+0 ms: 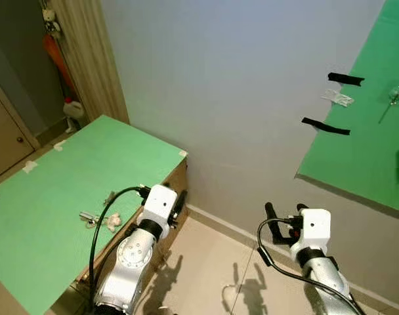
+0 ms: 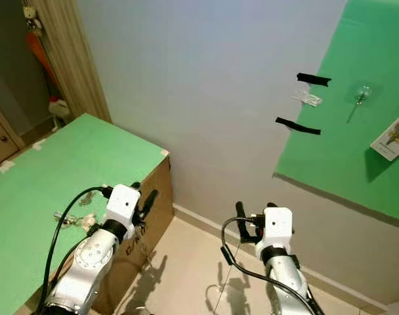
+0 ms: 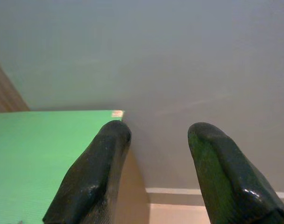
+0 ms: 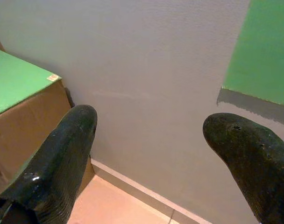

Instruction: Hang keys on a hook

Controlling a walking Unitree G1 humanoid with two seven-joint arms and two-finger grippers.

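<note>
Nearest, at lower centre-left of the head views, the left gripper point(image 3: 153, 140) shows two blunt, glossy black fingers spread apart with nothing between them; it hangs over the near edge of the green sheet. At lower right, the right gripper point(image 4: 149, 128) likewise holds its two matte black fingers wide apart and empty, above the pale tiled floor point(image 1: 206, 262). Each silver arm carries one white wrist block and one looping black cable.

Left of centre stands a brown cardboard box point(image 2: 157, 197) topped with a flat, light-green paper sheet point(image 1: 68, 177), its corners fixed with small pale tape pieces. On this sheet, just beside the left arm, lies a small bunch of silver metal keys with a pale fob point(image 1: 101, 220). Dark printing on the box side is too small to read.

Behind, a smooth grey-white wall point(image 1: 232, 85) fills the middle. At upper right a second green sheet point(image 2: 363, 131) is fastened to the wall; on it sit one clear plastic hook point(image 2: 362, 92) and one white tag with keys point(image 2: 393, 139). Two black tape strips point(image 2: 314, 79) bracket a small clear piece on the wall. At upper left, a wood-grain door frame point(image 1: 88, 52) borders a dim area.
</note>
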